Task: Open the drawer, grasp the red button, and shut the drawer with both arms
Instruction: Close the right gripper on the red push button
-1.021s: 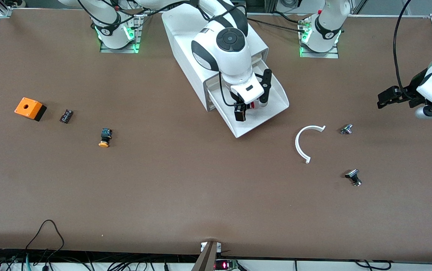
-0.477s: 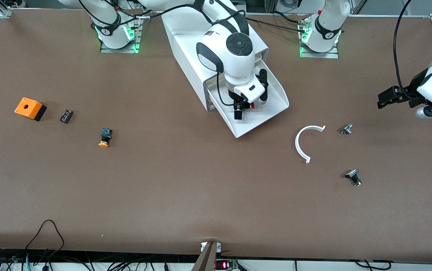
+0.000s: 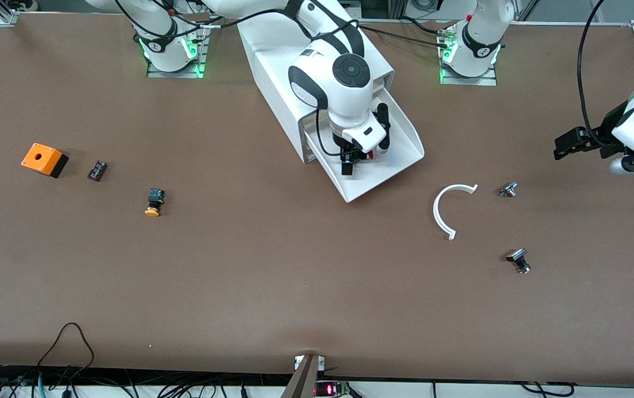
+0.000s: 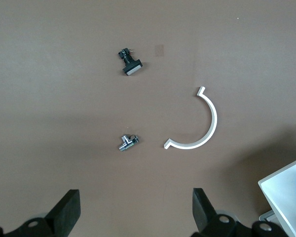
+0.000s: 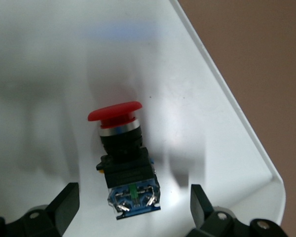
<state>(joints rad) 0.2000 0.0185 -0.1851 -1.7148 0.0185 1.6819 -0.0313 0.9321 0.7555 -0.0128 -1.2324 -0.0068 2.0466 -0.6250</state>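
We see the drawer (image 3: 388,160) pulled out of the white cabinet (image 3: 294,72), its tray slanting toward the front camera. Inside it lies the red-capped button (image 5: 121,158) on its side, cap pointing away from the blue terminal end. Our right claw (image 3: 362,156) reaches down into the drawer with its fingers (image 5: 64,207) spread wide on either side of the button, not touching it.

Our left claw (image 3: 571,142) waits over the tabletop (image 3: 294,287) toward the left arm's end, its fingers (image 4: 66,212) released and holding nothing. Below it on the tabletop lie a white curved strip (image 3: 449,207), a small metal fitting (image 3: 508,189) and, nearer the front camera, a black fitting (image 3: 518,260).

Toward the right arm's end rest an orange-capped button (image 3: 153,202), a small dark part (image 3: 97,170) and an orange box (image 3: 44,159).
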